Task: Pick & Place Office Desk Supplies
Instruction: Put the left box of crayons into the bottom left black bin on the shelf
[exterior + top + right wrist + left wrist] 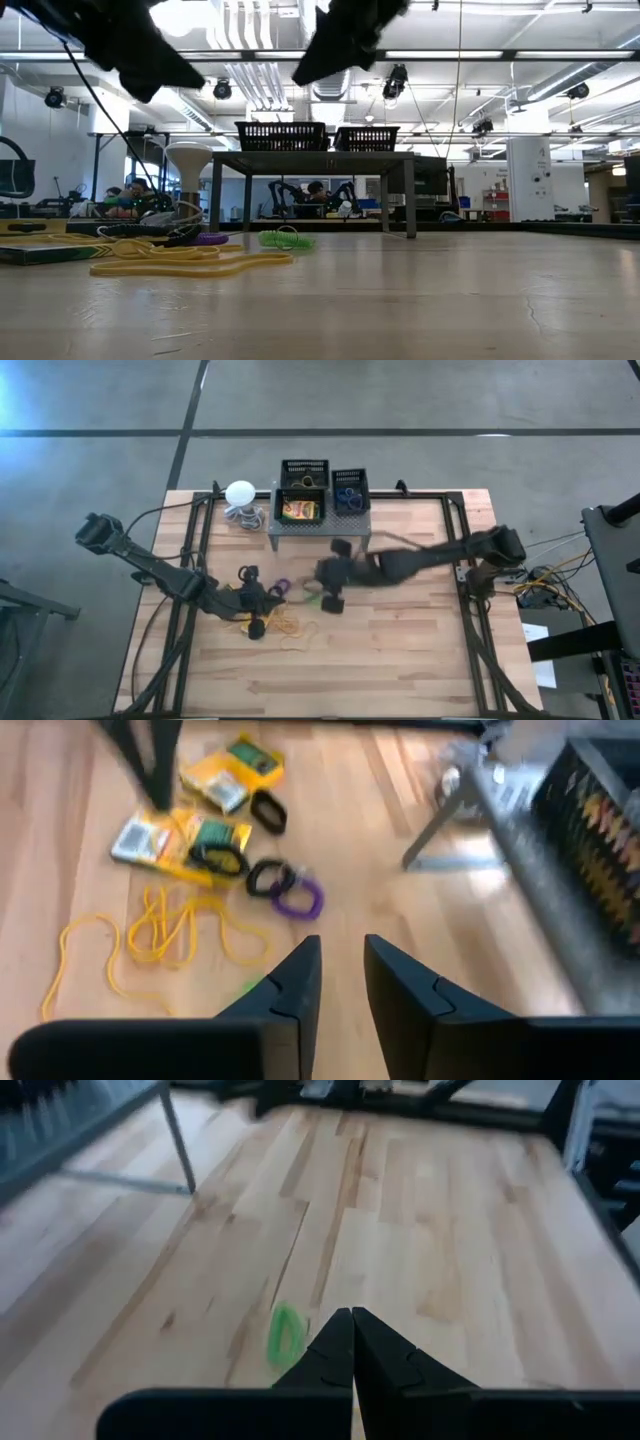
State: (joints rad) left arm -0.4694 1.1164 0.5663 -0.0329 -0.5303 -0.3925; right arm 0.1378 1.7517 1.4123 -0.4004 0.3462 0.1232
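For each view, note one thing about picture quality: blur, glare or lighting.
High view: the right arm is smeared by motion blur. Low view: ceiling lights glare and both arms show as dark silhouettes. Left wrist view: the green ring is soft. Right wrist view: the mesh tray and stand leg are blurred; the rubber bands stay readable.

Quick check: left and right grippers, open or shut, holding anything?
Left gripper: shut, nothing held, above the table near the green ring.
Right gripper: almost shut, nothing between its fingers.
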